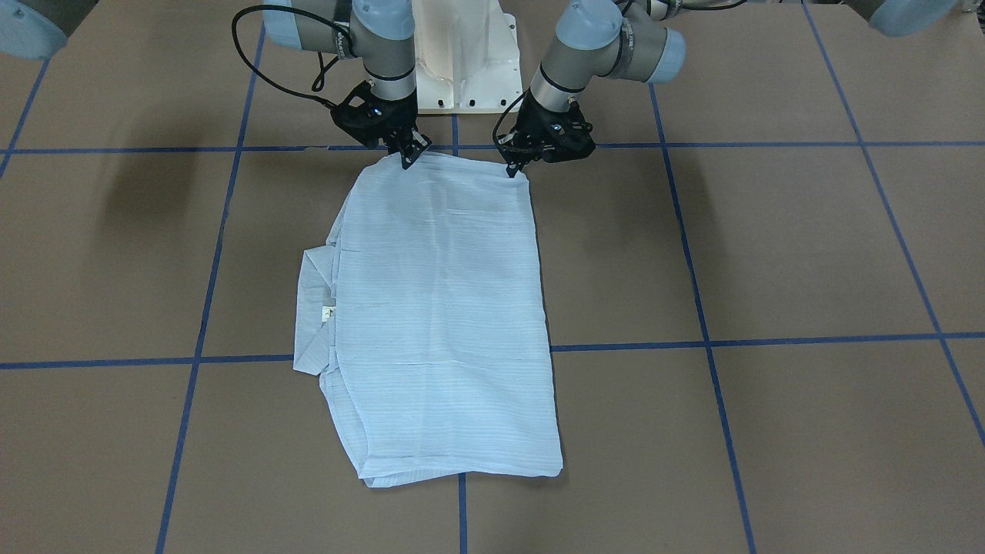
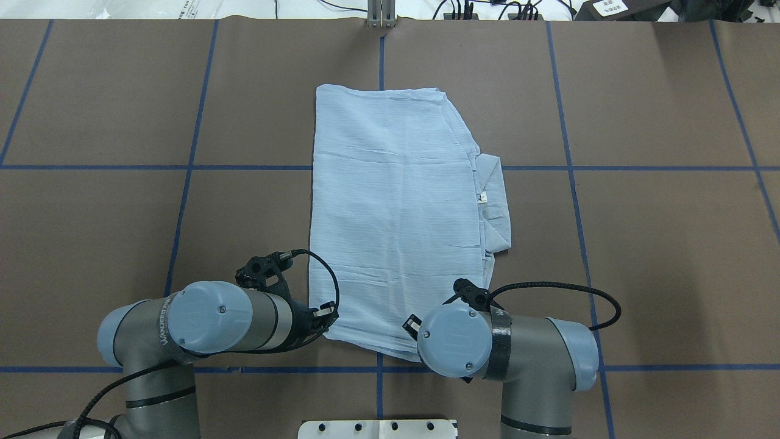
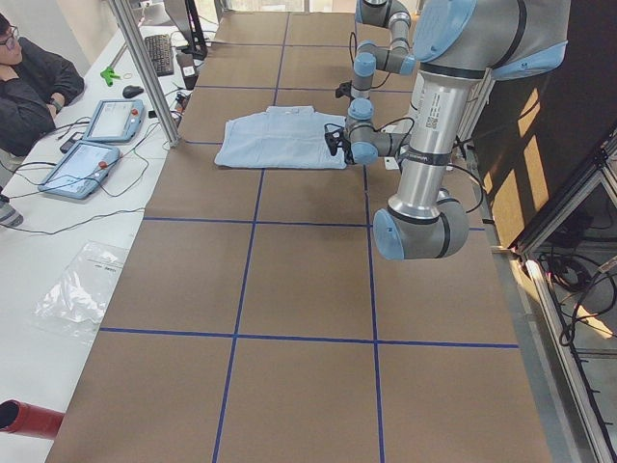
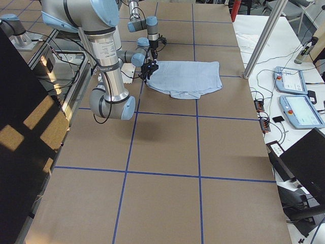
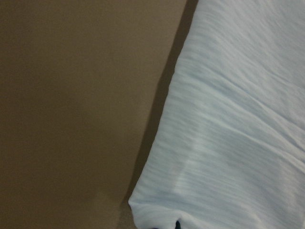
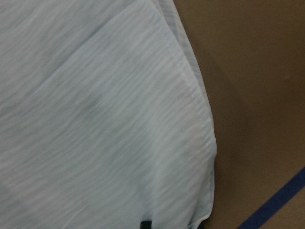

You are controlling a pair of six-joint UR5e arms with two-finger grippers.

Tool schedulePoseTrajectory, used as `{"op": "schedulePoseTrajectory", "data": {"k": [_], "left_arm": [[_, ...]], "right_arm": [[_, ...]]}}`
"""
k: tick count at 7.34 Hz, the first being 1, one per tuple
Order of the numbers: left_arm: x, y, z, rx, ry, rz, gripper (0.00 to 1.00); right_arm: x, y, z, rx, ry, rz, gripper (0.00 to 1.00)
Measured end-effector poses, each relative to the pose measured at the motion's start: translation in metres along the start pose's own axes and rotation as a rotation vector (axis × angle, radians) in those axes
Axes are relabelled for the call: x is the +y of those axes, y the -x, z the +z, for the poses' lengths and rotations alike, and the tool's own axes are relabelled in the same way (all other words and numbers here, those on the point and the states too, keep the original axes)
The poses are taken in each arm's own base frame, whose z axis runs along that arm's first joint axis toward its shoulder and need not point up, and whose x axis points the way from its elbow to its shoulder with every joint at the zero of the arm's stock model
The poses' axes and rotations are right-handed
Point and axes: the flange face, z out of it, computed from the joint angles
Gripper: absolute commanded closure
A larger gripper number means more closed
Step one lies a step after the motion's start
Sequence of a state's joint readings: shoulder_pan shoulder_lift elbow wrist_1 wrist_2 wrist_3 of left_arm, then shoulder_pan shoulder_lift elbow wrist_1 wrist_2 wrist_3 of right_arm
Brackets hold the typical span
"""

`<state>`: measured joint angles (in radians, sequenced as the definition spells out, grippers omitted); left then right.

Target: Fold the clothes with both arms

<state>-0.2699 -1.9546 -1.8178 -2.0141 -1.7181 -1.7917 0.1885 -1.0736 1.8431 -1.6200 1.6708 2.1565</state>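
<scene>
The clothes are one light blue striped shirt [image 1: 439, 308], folded into a long rectangle in the middle of the table [image 1: 769, 254]. Its collar [image 1: 312, 308] and neck tag [image 2: 482, 197] stick out on the side of my right arm. My left gripper [image 1: 513, 170] is pinched shut on the shirt's near corner on its side. At the other near corner my right gripper [image 1: 405, 159] is partly open at the cloth. In the overhead view the right wrist hides that gripper. Both wrist views are partly filled with the cloth [image 5: 228, 119] [image 6: 95, 119], which runs to the lower frame edge.
The white pedestal base [image 1: 465, 54] stands just behind the grippers. Blue tape lines [image 1: 692, 254] cross the brown table. At the operators' side a seated person [image 3: 34, 87], two teach pendants [image 4: 299, 109], a metal pole [image 3: 145, 68] and a plastic bag [image 3: 82, 289] are off the work surface.
</scene>
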Motion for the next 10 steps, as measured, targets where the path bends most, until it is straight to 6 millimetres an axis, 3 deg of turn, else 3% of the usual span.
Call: {"op": "schedulePoseTrajectory", "data": {"k": [10], "left_arm": [[0.0, -0.007, -0.007, 0.018, 0.002, 0.002, 1.0]], "right_arm": [[-0.003, 0.003, -0.012, -0.021, 0.008, 0.001, 1.0]]}}
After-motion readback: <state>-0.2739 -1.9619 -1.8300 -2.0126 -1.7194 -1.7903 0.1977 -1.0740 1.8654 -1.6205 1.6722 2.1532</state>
